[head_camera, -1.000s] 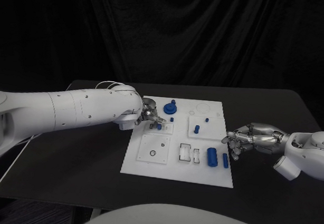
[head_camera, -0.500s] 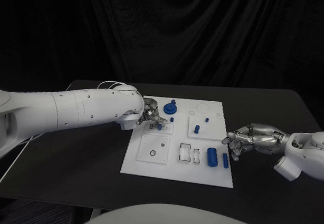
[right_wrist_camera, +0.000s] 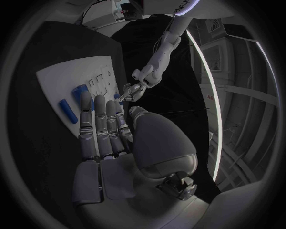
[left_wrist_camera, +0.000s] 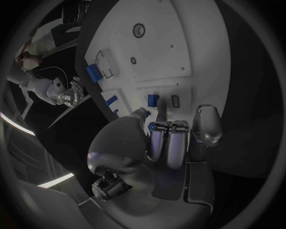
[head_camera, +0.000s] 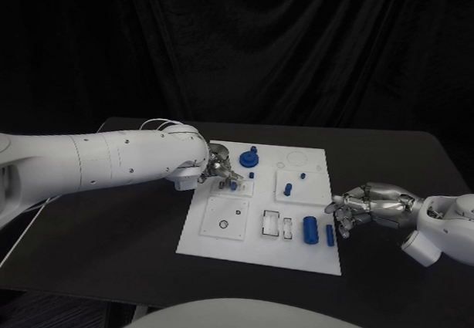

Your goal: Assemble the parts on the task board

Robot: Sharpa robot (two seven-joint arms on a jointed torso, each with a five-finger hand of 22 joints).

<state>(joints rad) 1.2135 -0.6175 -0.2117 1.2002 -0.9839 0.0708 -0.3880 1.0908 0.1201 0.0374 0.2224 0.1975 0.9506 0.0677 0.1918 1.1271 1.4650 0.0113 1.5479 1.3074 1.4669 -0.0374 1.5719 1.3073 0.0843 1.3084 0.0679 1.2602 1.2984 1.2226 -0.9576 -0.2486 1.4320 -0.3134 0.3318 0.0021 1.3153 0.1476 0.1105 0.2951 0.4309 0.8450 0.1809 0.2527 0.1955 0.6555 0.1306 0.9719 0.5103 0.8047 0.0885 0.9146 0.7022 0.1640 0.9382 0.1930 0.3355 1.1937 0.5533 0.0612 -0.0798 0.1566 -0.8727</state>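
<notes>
Task board (head_camera: 255,239), long axis away from robot; left hand (head_camera: 218,170) beside part (left_wrist_camera: 153,100), right hand (head_camera: 359,207) empty, fingers apart.

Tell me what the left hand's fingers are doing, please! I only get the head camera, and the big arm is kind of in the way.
Observer: The left wrist view shows the left hand with its fingertips right beside a small blue part on the task board.
Operator: Is it holding something?
Observer: A sliver of blue shows between its thumb and fingers. I cannot tell if it is gripped.
Operator: And the right hand?
Observer: In the right wrist view the right hand holds nothing. Its fingers stretch out toward a long blue part.
</notes>
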